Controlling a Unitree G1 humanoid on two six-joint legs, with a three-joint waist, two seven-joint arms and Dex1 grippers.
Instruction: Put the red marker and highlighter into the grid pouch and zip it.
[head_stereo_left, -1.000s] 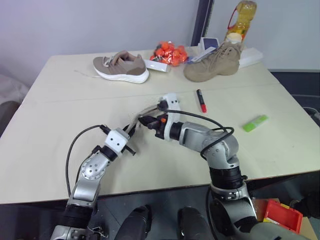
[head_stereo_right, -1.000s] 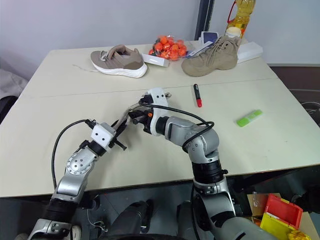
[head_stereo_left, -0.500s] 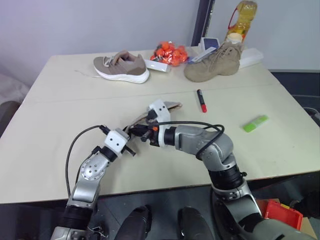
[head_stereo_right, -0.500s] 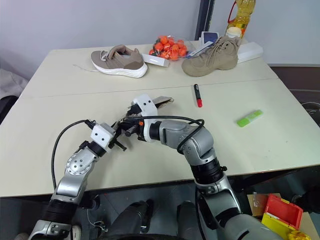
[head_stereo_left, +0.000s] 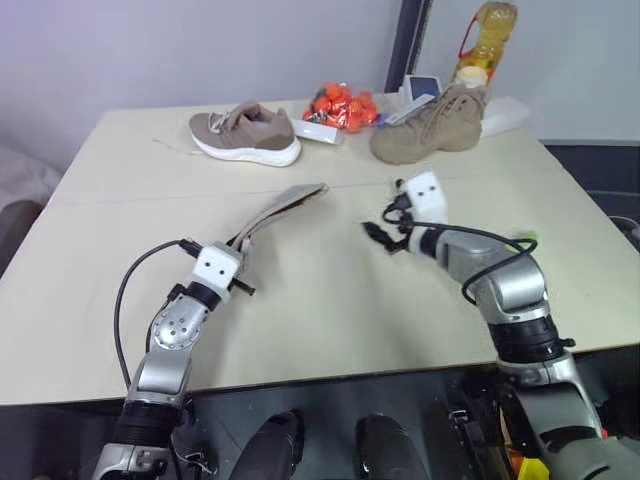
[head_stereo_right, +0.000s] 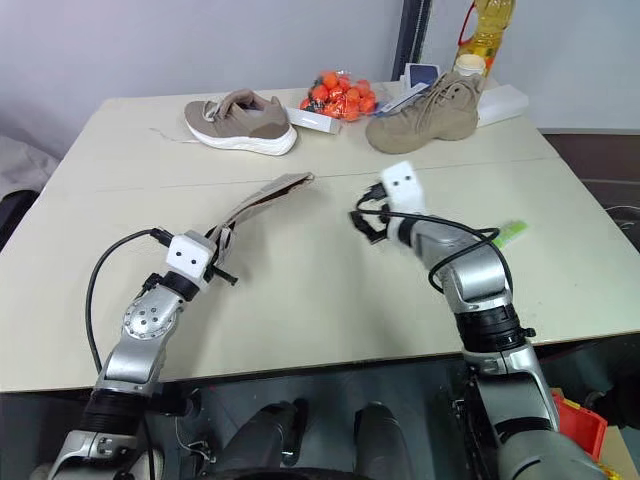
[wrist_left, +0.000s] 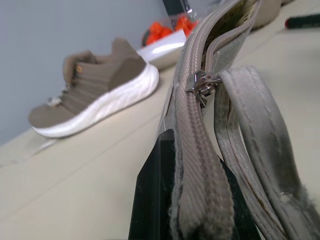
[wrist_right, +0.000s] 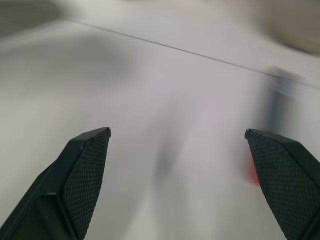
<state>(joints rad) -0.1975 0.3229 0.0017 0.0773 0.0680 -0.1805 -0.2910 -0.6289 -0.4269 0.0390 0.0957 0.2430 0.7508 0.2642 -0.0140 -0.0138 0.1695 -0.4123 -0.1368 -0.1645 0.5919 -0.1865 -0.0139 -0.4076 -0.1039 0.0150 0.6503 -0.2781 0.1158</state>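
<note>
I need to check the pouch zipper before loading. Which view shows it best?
The left wrist view: the zipper pull and both tape edges of the pouch run close up from the shut left gripper. The eye views show the pouch whole, held edge-on above the table, with the zipper too small to read.

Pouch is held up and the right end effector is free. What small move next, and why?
Probably reach the right end effector, open and empty, toward the marker on the table. The left end effector already grips the pouch, whose zipper looks partly open.
</note>
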